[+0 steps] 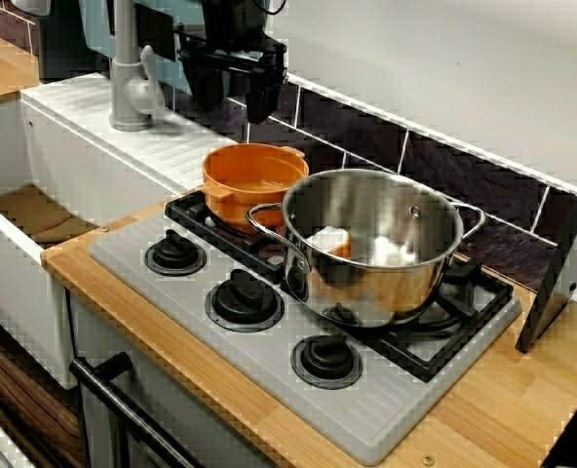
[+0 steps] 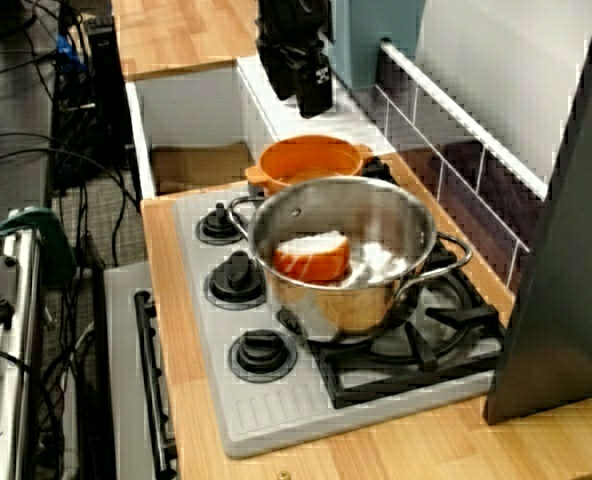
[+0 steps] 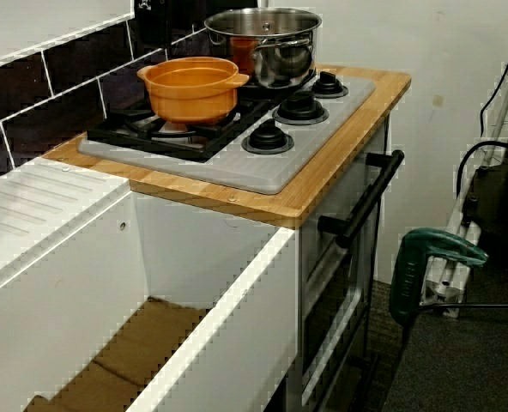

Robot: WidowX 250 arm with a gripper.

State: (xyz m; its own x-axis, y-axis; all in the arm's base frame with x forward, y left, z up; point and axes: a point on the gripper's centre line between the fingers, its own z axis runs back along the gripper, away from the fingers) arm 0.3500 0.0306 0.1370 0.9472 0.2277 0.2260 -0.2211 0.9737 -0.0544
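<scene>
Claw [image 1: 235, 103] hangs released and empty above the orange pot [image 1: 254, 180], while an orange-white piece [image 2: 313, 256] already lies inside the neighbouring steel pot [image 1: 376, 244].

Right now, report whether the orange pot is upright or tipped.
Upright: the orange pot sits level on the stove grate, open rim facing up.

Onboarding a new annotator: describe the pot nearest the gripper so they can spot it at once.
Find the grey stovetop set in the wooden counter. On its black grate, at the end next to the white sink, sits the orange pot, below the black gripper. Unlike the taller, shiny steel pot beside it, it is low, matte and orange.
</scene>
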